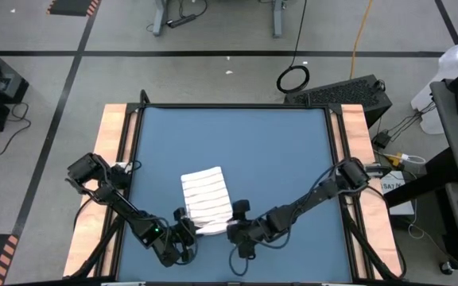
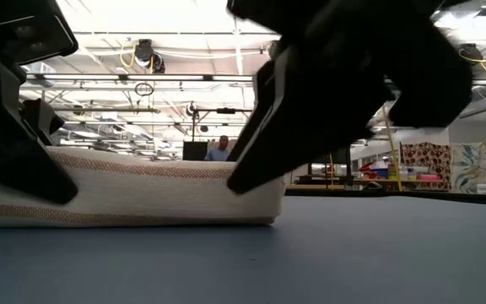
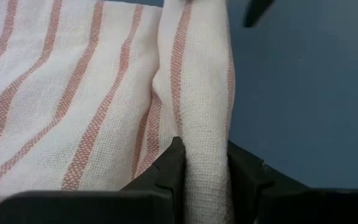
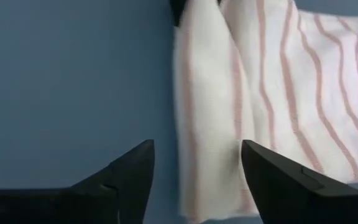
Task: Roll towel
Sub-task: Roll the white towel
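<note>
Lower centre of the high view: towel on blue surface, rolled near edge pinched in left claw to hold the roll, right claw spread wide astride it.

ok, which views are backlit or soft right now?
Low view: bright ceiling lights behind turn both grippers into black silhouettes; the towel stays readable. Right wrist view: the right gripper at the fold looks soft. High view: evenly lit, no glare.

Grey floor with dark tape lines — a black cable coil; ceiling strip lights glow
</note>
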You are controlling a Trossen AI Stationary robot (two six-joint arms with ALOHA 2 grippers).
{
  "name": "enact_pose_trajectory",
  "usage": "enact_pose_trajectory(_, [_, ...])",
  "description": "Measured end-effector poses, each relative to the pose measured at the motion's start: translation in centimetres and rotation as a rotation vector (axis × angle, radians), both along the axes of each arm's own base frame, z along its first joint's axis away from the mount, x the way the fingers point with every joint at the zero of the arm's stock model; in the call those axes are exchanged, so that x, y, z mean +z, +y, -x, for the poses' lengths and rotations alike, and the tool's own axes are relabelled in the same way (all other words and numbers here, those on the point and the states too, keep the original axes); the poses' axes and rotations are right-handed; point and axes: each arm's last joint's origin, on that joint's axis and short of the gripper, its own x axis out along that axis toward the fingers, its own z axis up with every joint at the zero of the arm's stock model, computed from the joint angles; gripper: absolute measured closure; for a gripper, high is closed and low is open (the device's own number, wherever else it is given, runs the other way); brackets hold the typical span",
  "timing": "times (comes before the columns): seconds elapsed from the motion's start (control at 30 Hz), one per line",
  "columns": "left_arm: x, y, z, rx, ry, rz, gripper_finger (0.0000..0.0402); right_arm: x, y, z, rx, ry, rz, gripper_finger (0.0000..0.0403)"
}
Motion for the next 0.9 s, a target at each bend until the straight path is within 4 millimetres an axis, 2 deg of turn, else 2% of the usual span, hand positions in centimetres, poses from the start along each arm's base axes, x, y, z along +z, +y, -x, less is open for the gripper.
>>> enact_pose_trajectory(0.1, [0.0,0.0,0.0,0.000,0.000,0.000,0.0316,-0.1,-0.9,-0.4,-0.014,0.013,-0.002,0.0178])
enact_pose_trajectory(0.3, [0.0,0.0,0.0,-0.012,0.002,-0.012,0.0316,-0.2,-3.1,-1.4,0.001,0.077,-0.155,0.0209])
enact_pose_trajectory(0.57, [0.0,-0.1,-0.1,-0.040,0.004,-0.043,0.0304,-0.8,-5.0,-2.2,-0.019,0.166,-0.349,0.0288])
enact_pose_trajectory(0.67, [0.3,-0.3,-0.3,-0.072,0.002,-0.078,0.0263,-0.9,-5.5,-2.2,-0.016,0.199,-0.381,0.0322])
enact_pose_trajectory(0.8, [0.7,-0.4,-0.5,-0.088,-0.022,-0.143,0.0180,-1.0,-5.9,-2.2,-0.027,0.246,-0.448,0.0356])
enact_pose_trajectory(0.9, [2.0,-0.5,-0.8,-0.091,-0.070,-0.171,0.0118,-1.0,-5.9,-2.1,-0.081,0.273,-0.520,0.0367])
